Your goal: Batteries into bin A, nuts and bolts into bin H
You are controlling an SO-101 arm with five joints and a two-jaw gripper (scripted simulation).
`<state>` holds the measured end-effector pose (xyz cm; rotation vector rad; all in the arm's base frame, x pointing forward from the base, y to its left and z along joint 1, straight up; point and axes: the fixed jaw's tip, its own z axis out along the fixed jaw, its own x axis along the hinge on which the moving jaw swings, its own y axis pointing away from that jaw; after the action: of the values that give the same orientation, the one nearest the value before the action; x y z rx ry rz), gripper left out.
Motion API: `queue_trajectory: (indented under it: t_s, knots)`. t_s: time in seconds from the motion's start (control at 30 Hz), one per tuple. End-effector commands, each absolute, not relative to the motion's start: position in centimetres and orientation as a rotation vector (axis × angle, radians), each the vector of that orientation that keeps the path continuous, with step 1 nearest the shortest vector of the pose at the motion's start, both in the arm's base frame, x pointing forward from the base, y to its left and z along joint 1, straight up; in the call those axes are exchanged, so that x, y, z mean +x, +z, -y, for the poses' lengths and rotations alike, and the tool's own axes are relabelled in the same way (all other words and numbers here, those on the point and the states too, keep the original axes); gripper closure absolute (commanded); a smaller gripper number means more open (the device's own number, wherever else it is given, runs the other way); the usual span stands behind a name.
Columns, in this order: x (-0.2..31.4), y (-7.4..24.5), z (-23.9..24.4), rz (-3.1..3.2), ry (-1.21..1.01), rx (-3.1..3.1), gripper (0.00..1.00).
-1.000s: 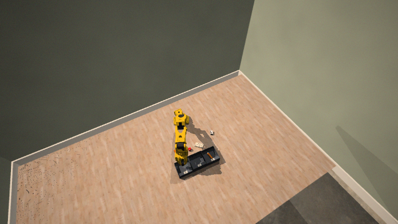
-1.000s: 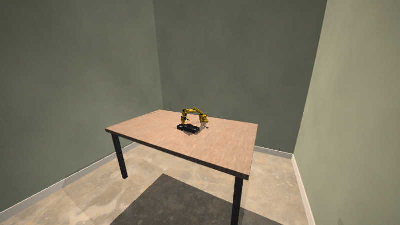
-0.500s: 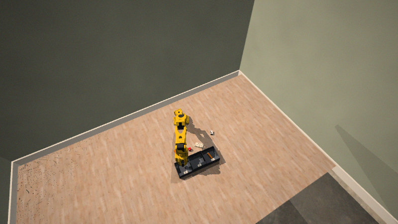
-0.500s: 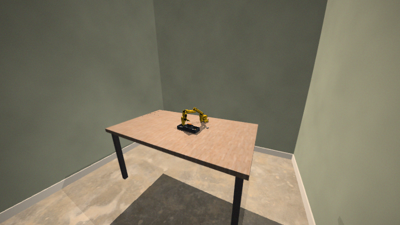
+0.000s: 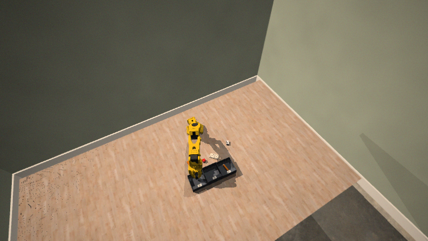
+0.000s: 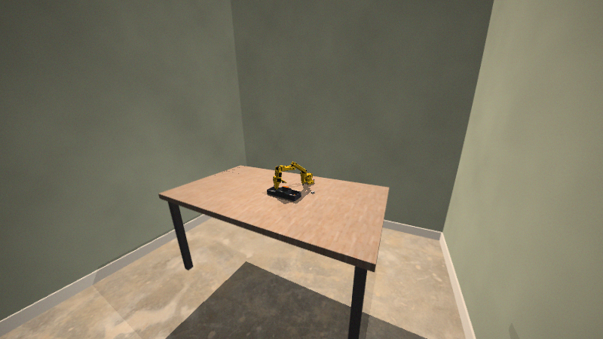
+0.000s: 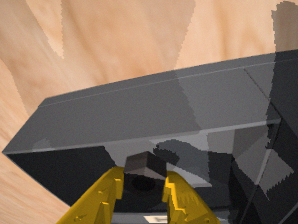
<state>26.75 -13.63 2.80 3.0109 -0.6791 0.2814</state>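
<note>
Yellow arm [image 5: 194, 143] is seen from the top, bent over the end bin of a black bin row [image 5: 233, 171]. An orange stick [image 5: 226, 167], a red bit [image 5: 204, 160], a pale card [image 5: 214, 156] and a small white thing [image 5: 228, 142] are seen nearby.

From outside, a wooden table [image 6: 337, 227] is shown between green walls.

At the wrist, the gripper [image 7: 144, 183] is shut on a small dark block [image 7: 141, 163], held above the bin [image 7: 87, 119]; what the block is cannot be told.
</note>
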Motion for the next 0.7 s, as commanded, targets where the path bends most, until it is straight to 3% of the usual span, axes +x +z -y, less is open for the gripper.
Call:
queue_trajectory:
  t_s: [0.0,0.07,0.67]
  knots:
    - [27.2,4.4,14.1,0.673,0.381,2.985,1.0]
    - [27.6,5.7,14.4,0.667,0.483,2.955,1.0]
    - [27.6,5.7,14.4,0.667,0.483,2.955,1.0]
